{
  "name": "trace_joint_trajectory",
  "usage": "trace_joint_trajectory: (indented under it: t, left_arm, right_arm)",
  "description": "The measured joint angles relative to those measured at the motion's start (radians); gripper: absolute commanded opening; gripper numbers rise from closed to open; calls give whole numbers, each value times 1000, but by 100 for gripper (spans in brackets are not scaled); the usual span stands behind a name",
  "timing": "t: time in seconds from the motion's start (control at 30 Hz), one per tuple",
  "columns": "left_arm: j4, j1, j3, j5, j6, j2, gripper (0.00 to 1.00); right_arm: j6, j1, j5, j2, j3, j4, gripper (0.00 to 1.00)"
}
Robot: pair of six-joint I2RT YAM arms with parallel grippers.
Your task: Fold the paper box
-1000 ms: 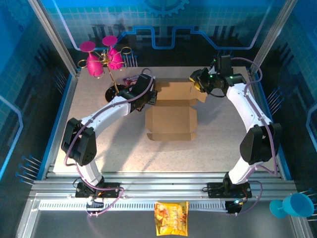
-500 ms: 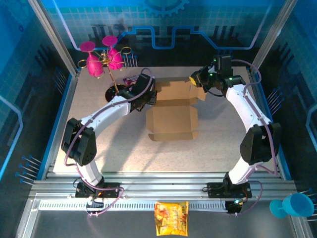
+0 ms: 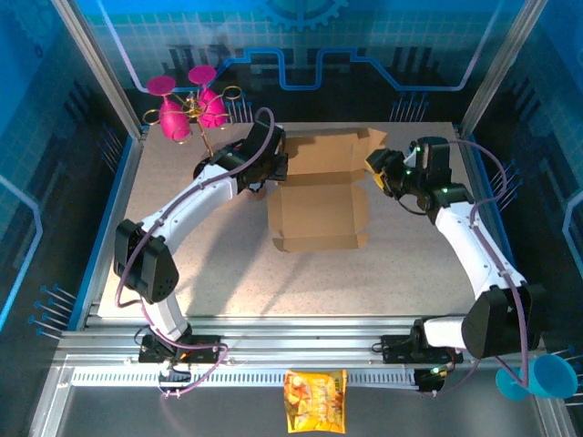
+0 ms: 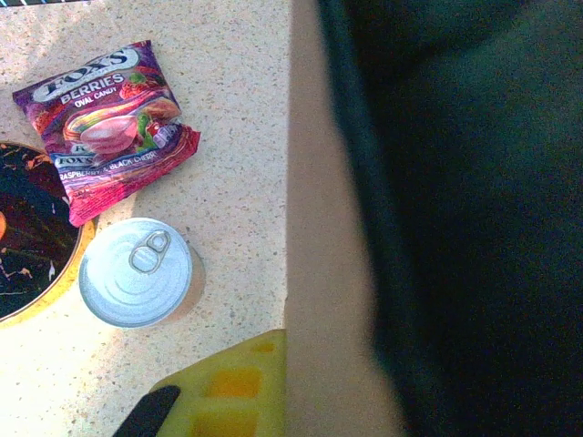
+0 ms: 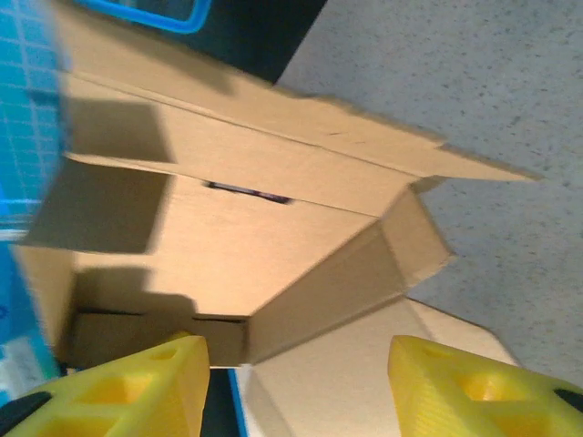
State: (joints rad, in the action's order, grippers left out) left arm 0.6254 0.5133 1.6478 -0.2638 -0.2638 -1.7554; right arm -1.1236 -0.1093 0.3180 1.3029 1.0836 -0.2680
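The paper box (image 3: pixel 319 214) lies near the middle of the table (image 3: pixel 209 264), a little toward 12 o'clock, and it is half folded. Its wide base panel is flat on the surface, a low lip stands up along the 6 o'clock edge, and the back panel rises along the 12 o'clock edge with a small flap sticking out at its 2 o'clock corner. The left gripper (image 3: pixel 271 169) is at the 10 o'clock corner of the box and it is closed. In the left wrist view a thin cardboard wall runs straight down against its yellow finger (image 4: pixel 228 391), so it appears to pinch this wall, though the other finger is lost in a dark blur at 3 o'clock. The right gripper (image 3: pixel 379 170) is just beside the 2 o'clock corner of the box, near the flap. In the right wrist view its two yellow fingers (image 5: pixel 465 382) stand well apart with nothing between them, and the inside of the box is seen beyond the gap. On the table at 9 o'clock from the pinched wall lie a purple candy bag (image 4: pixel 105 123), a tin can (image 4: pixel 135 273) just below it, and a dark plate (image 4: pixel 32 237) with a golden rim. Pink glasses (image 3: pixel 187 109) hang on a stand at the 11 o'clock corner, a yellow snack bag (image 3: pixel 315 401) lies on the rail at 6 o'clock, and a blue cup (image 3: pixel 547 378) stands at 4 o'clock, off the table
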Motion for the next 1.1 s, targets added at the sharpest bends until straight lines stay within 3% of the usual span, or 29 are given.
trace_joint_trajectory:
  t: [0.13,0.4,0.87,1.1]
  left_arm:
    - [33,0,25,0,0,-12,0]
    - [99,0,82,5,0,-50,0]
    - [152,0,125,19,-24,-73,0]
    - [157,0,146,26,-25,-86,0]
  right_arm:
    - [37,0,-14,12,-71,19,52]
    - [123,-1,-23,135,-22,64,46]
    - [161,-25,-23,215,26,59,45]
    - [180,-27,-56,209,23,31,52]
